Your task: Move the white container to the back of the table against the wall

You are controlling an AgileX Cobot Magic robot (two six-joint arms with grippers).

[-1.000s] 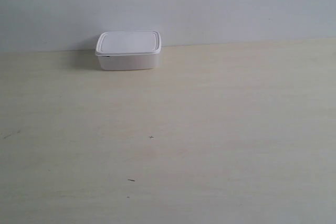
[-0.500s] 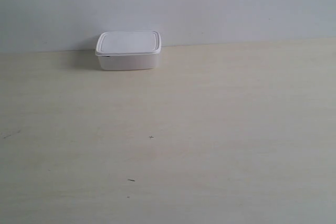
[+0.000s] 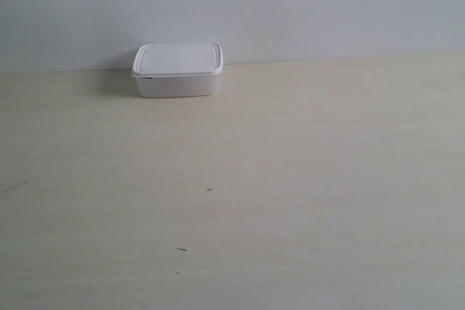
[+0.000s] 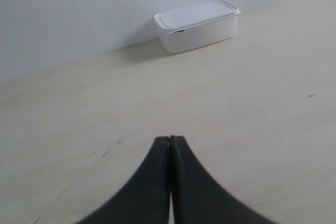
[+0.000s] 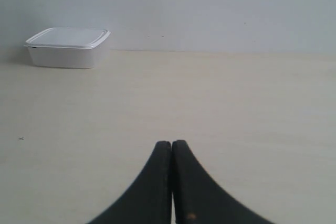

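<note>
The white container (image 3: 178,70) sits lidded at the back of the pale table (image 3: 290,179), close against the grey-white wall (image 3: 290,5). It also shows far off in the left wrist view as the white container (image 4: 198,25) and in the right wrist view as the white container (image 5: 68,47). My left gripper (image 4: 170,138) is shut with nothing between its black fingers, well away from the box. My right gripper (image 5: 171,142) is likewise shut and holds nothing, far from it. No arm appears in the exterior view.
A few tiny dark specks (image 3: 209,190) mark the tabletop. The wall runs along the whole back edge of the table.
</note>
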